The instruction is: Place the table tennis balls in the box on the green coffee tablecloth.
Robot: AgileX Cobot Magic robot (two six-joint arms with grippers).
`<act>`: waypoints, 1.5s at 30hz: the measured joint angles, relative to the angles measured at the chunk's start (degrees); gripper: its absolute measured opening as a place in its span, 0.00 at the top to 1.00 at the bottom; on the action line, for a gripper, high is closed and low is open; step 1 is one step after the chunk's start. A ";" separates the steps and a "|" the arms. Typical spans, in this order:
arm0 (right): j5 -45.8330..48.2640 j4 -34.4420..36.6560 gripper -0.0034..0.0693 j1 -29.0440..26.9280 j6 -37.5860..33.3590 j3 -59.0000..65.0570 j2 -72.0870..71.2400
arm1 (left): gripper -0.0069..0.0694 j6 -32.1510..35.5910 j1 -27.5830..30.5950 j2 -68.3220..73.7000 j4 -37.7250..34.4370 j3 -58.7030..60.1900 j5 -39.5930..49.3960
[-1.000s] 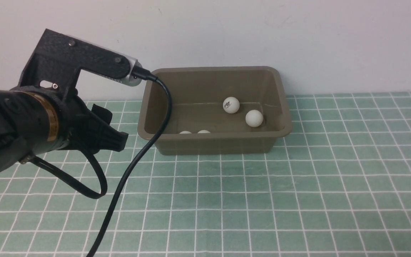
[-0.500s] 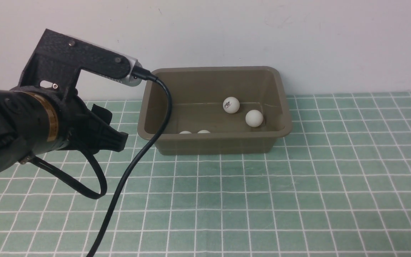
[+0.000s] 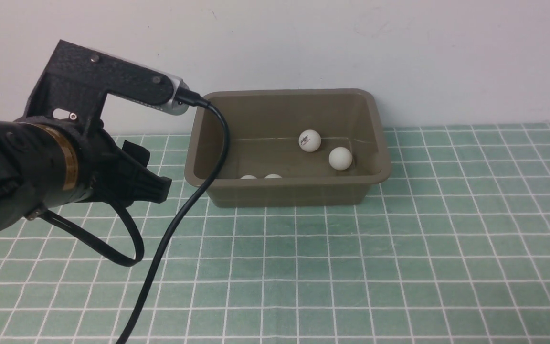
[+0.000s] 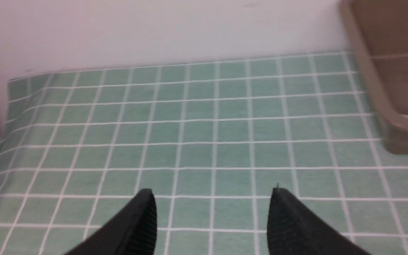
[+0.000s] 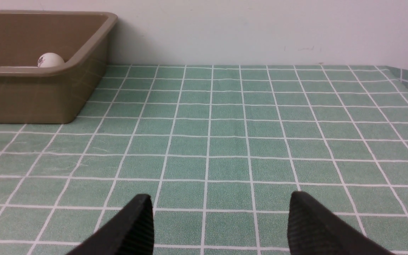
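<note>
You've got four small white matte table tennis balls [image 3: 310, 141] visible, all in the rectangular olive-brown plastic tub [image 3: 287, 191] at upper centre of the front frame, on the mint-green white-gridded tablecloth [image 3: 399, 267]; none shows loose on the cloth. Expect them to be very light, stiff, smooth and quick to roll or pop out, so take one across its widest part with light squeeze. Left gripper [image 4: 213, 205] is spread wide, nothing between its jaws, over bare cloth. Right gripper [image 5: 220, 212] likewise wide apart and empty. Front view shows the tub floor and the two balls [image 3: 260, 177] tucked behind the near wall. Right wrist view catches one ball [image 5: 50, 60] over the rim; left wrist view gives a tub corner [image 4: 384, 106] and part of one ball. Right arm is absent from the front view.
</note>
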 joint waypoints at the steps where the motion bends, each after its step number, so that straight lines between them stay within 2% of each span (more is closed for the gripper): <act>1: 0.00 0.00 0.32 0.00 0.00 0.00 0.00 | 0.41 0.00 1.49 -1.23 0.00 2.12 -2.09; 9: 0.00 0.00 0.32 0.00 0.00 0.00 0.00 | 0.41 -0.01 10.03 -12.03 0.10 16.13 -9.14; 16: 0.00 0.00 0.32 0.00 0.00 0.00 0.00 | 0.41 -0.38 10.26 -27.88 0.12 24.73 -9.48; 24: 0.00 0.00 0.32 0.00 0.00 0.00 0.00 | 0.41 -0.58 10.26 -37.93 0.12 28.62 -8.18; 45: 0.00 -0.04 0.32 0.00 0.00 0.00 0.00 | 0.41 -1.45 7.03 -46.66 -1.73 29.85 2.25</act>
